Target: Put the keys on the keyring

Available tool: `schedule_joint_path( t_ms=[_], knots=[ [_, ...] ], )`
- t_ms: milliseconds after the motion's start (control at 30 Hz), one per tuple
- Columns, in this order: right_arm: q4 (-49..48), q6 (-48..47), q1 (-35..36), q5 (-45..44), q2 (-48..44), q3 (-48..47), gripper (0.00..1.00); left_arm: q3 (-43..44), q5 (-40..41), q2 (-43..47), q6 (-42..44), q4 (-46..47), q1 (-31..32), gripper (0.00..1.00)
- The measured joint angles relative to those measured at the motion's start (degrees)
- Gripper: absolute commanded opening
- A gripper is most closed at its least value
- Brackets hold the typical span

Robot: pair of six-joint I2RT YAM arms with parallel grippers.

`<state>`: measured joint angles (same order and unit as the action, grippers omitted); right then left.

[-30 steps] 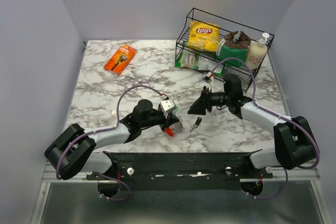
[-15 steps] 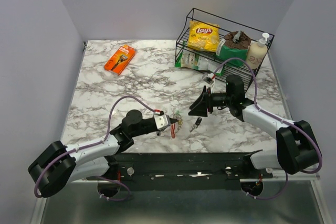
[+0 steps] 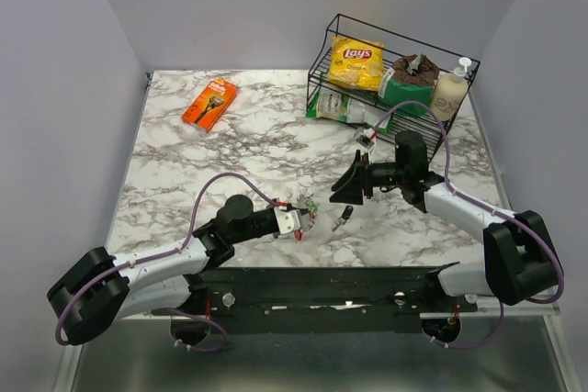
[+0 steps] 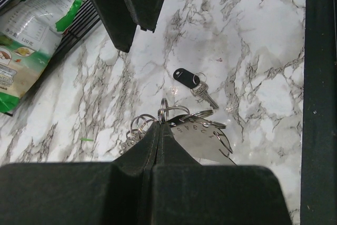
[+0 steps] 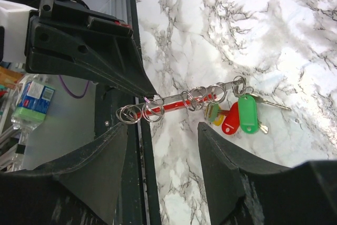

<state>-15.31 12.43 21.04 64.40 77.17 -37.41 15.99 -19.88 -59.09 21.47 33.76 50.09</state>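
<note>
left claw (image 3: 294,222): clenched on one end of the keyring, low over the near edge of the table (image 3: 184,172).
keyring (image 5: 174,103): sticks out from that claw, red bar crosswise in front of the right claw, with several wire rings strung along it.
keys (image 5: 238,113): green, red and yellow heads hang at the bar's far end (resting on the marble or just above it, you cannot tell).
loose key (image 4: 194,84): black head, flat on the table just beside the ring, not threaded.
right claw (image 5: 162,135): released, fingers spread wide, holding nothing, near the loose key.
risk: a flat key on smooth marble will likely skate from your closing fingers. A push on the end-held bar could swing it or work it loose.
</note>
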Motion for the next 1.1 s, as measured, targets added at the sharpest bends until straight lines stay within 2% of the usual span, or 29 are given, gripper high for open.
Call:
schedule_joint_path(
  t_ms=[600, 1100],
  knots=[
    [0.44, -0.15, 0.35, 0.0, 0.02, -0.02, 0.64, -1.81, 10.34, 4.17, 13.14, -2.82, 6.45, 0.0],
    [1.99, -0.96, 0.39, -0.28, 0.02, -0.04, 0.64, -1.88, 14.27, 3.52, 16.74, -3.26, 8.41, 0.0]
  ],
)
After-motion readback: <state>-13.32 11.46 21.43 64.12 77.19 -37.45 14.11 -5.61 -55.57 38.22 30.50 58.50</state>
